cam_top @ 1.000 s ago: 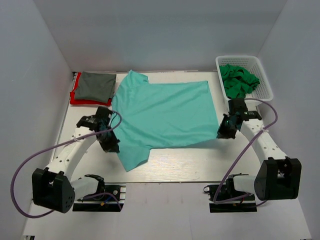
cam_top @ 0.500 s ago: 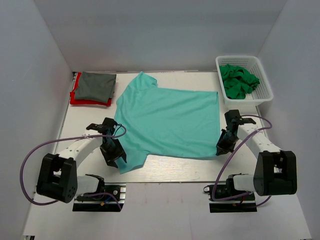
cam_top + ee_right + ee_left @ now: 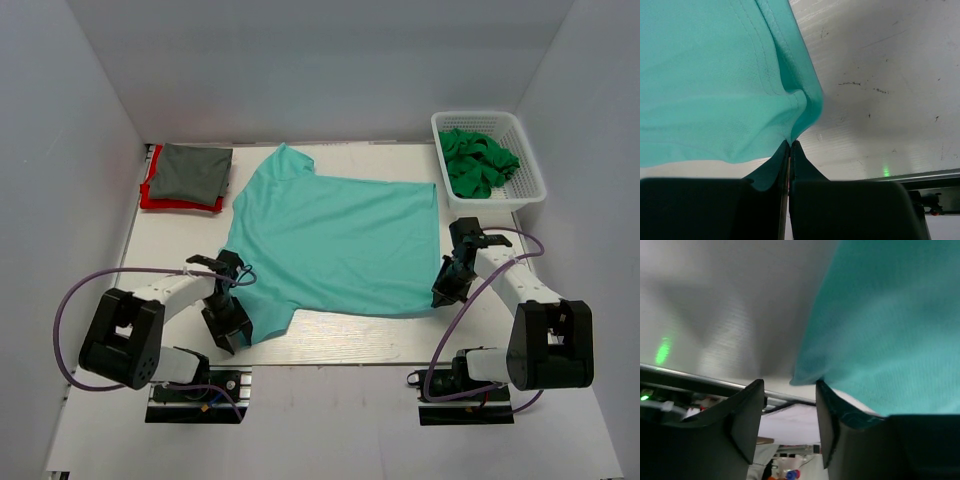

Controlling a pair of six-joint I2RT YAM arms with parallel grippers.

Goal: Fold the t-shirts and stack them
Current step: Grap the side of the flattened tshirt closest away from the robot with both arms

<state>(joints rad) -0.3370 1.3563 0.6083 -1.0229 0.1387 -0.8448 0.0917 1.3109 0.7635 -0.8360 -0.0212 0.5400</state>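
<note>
The right gripper (image 3: 790, 144) is pinching the teal t-shirt (image 3: 335, 240) hem over the worktop (image 3: 400, 340), while the left gripper (image 3: 789, 386) is closing its jaws beside the sleeve.

The grey shirt (image 3: 190, 172) hides most of the red shirt (image 3: 158, 204).

Overhead cam sees all; wrist cams hug tee (image 3: 880, 330).

The left end effector (image 3: 232, 334) is closing on the large light teal cloth t-shirt (image 3: 335, 240) and backing toward 6 o'clock.
</note>
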